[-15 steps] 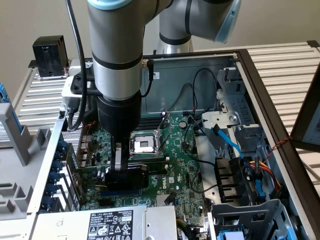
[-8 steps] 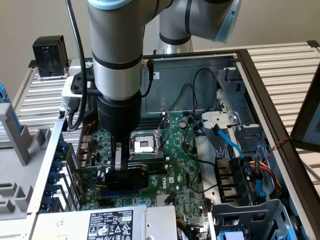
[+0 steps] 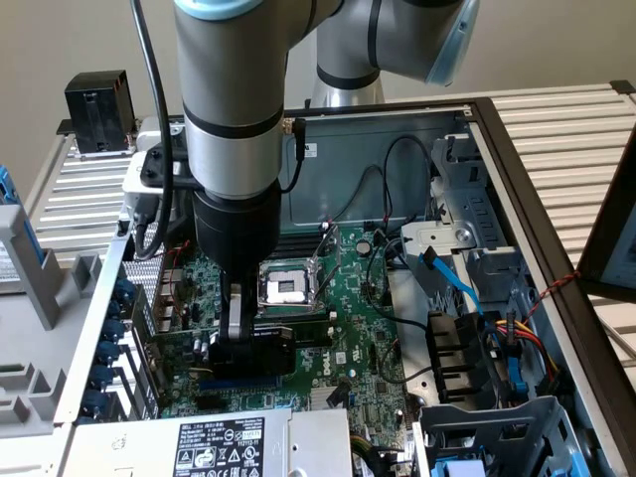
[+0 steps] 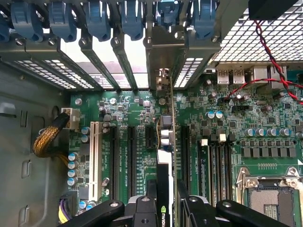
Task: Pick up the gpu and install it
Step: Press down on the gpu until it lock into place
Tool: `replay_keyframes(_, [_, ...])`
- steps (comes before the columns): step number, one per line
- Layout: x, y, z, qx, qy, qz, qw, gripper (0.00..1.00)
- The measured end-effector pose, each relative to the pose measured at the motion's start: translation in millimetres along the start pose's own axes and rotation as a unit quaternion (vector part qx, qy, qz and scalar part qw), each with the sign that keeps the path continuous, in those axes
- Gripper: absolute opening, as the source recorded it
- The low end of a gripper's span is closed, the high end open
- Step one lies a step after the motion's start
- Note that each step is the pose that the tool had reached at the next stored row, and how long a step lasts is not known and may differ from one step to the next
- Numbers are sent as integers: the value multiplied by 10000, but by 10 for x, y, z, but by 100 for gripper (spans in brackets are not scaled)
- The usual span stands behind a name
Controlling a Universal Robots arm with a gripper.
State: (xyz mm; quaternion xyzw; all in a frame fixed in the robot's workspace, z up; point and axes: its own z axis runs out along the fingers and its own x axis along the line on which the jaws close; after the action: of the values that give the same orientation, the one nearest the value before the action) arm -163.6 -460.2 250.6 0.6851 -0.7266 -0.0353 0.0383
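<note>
My gripper (image 3: 241, 343) reaches down into an open computer case and is shut on the gpu (image 3: 293, 334), a thin green card that it holds on edge. In the wrist view the gpu (image 4: 166, 135) runs away from the fingers (image 4: 151, 194) as a narrow edge-on strip. Its silvery end bracket (image 4: 163, 52) stands at the rear slot openings of the case. The card stands upright over the expansion slots of the big green motherboard (image 4: 118, 109). Whether its lower edge sits in a slot is hidden.
The bare CPU socket (image 3: 288, 286) lies just behind the gripper. Blue slot latches (image 4: 94, 19) line the case's rear wall. Bundled cables (image 3: 497, 338) and drive cages crowd the exterior view's right. A power supply (image 3: 214, 447) sits at the front, and a red-black wire (image 4: 270, 56) crosses the board.
</note>
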Motion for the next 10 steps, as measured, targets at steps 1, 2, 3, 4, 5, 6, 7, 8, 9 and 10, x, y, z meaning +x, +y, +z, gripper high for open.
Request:
replay_keyframes(1, [0, 0, 0, 0, 0, 0, 10000, 26])
replay_keyframes(2, [0, 0, 0, 0, 0, 0, 10000, 26])
replay_keyframes(3, [0, 0, 0, 0, 0, 0, 10000, 26])
replay_keyframes(4, [0, 0, 1, 0, 0, 0, 10000, 26])
replay_keyframes(5, [0, 0, 2, 0, 0, 0, 10000, 26])
replay_keyframes(6, [0, 0, 3, 0, 0, 0, 10000, 26])
replay_keyframes(7, [0, -1, 5, 0, 0, 0, 10000, 26])
replay_keyframes(8, [0, 0, 5, 0, 0, 0, 10000, 26])
replay_keyframes(9, [0, 0, 5, 0, 0, 0, 10000, 26])
replay_keyframes(10, [3, 0, 6, 0, -1, 0, 10000, 26])
